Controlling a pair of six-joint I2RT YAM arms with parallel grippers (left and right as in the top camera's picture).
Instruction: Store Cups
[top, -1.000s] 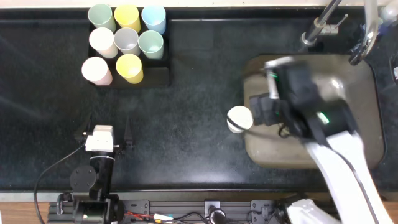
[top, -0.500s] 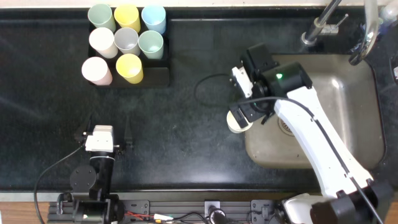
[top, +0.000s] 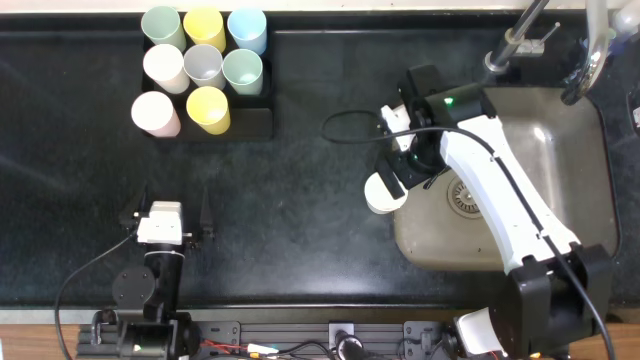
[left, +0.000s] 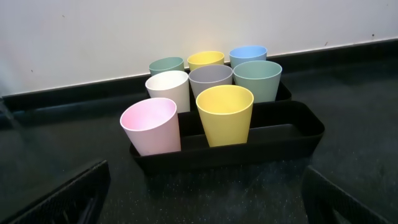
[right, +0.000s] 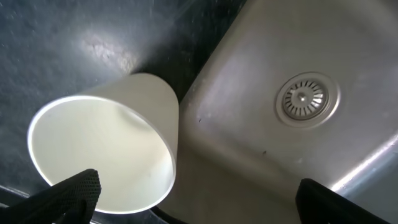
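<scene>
A black counter (top: 300, 230) takes up most of the top view; a steel sink (top: 585, 125) is set into its right side, with a tap (top: 520, 35) at the back rim and a round drain (right: 308, 99) in the basin floor.

The right arm (top: 500, 195) reaches up over the sink's left half; the left arm (top: 160, 270) is folded low at the near left, well apart from everything else.

A black tray (left: 292, 134) sits at the far left of the counter, near the back wall; eight cups stand upright in it, mouths up: green (left: 166, 65), yellow (left: 206, 59) and blue (left: 248, 53) in the far row; white (left: 168, 84), grey (left: 211, 78) and green (left: 257, 73) in the middle row; pink (left: 150, 121) and yellow (left: 224, 106) in the near row.

The white cup (right: 106, 155) sits on the counter just beside the sink's left rim, well apart from the tray; its mouth faces the right wrist camera; upright or tilted cannot be told.

The right gripper (right: 198, 191) hangs over that cup, its fingers spread wide; one finger (right: 71, 193) lies across the cup's rim, though whether it touches cannot be told; the other sits over the basin.

The left gripper (left: 204, 198) faces the tray from a distance, fingers wide apart and holding nothing.
</scene>
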